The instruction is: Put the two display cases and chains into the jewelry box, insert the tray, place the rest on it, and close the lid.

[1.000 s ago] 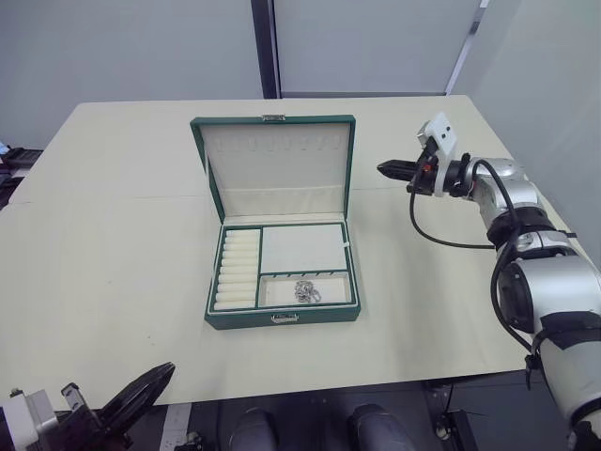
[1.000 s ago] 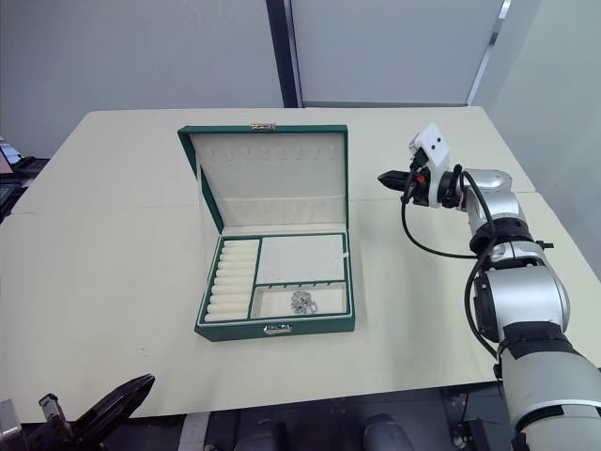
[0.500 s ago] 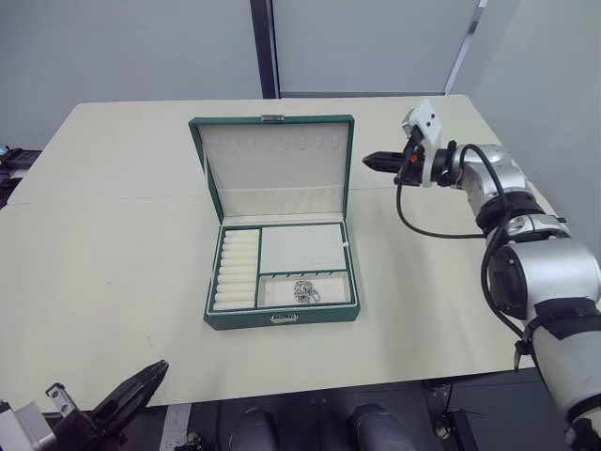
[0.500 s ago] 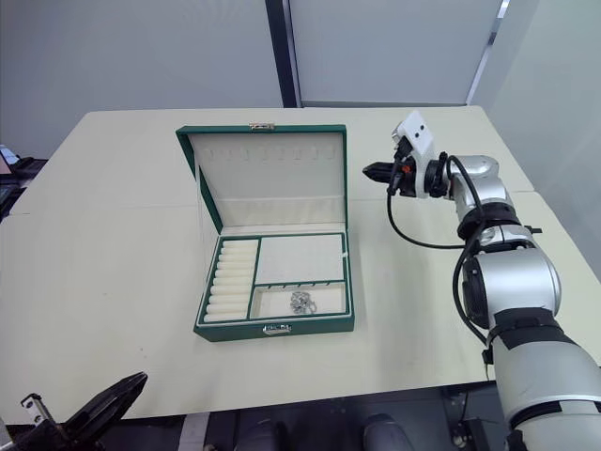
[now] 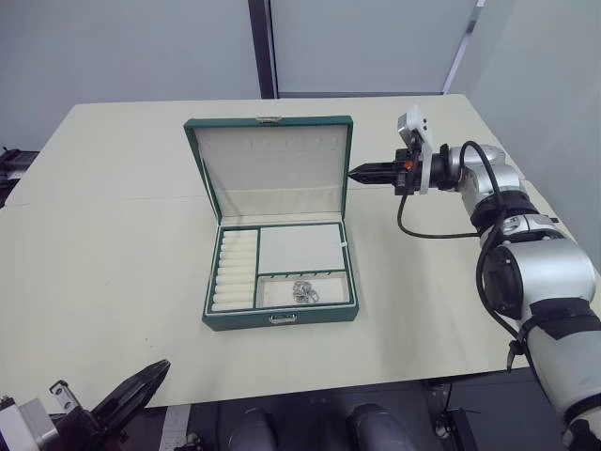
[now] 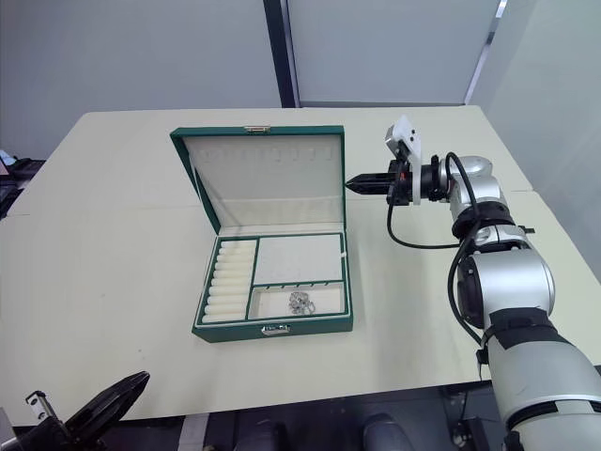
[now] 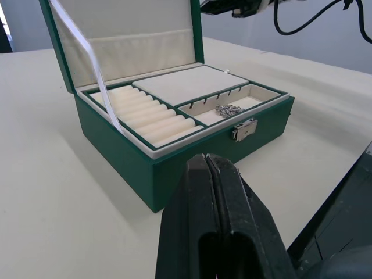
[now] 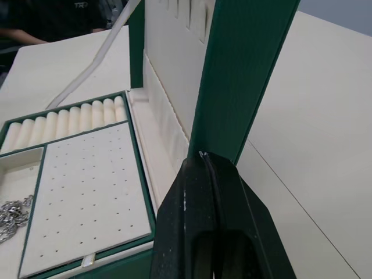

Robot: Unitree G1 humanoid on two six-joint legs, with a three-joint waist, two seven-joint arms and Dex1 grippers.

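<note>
The dark green jewelry box stands open at the table's middle, its lid upright behind it. The cream tray sits inside, level with the rim. A silvery chain lies in the tray's front right compartment. The display cases are hidden. My right gripper is shut and empty, with its tip at the lid's right edge. Low near the table's front left edge, my left gripper is shut on nothing and points at the box's front.
A white ribbon stay runs from the lid down to the box's left side. A metal clasp sits on the front wall. Bare tabletop surrounds the box on all sides.
My right gripper has travelled left, from well clear of the box up to the lid's right edge. The left gripper has stayed low at the front left.
</note>
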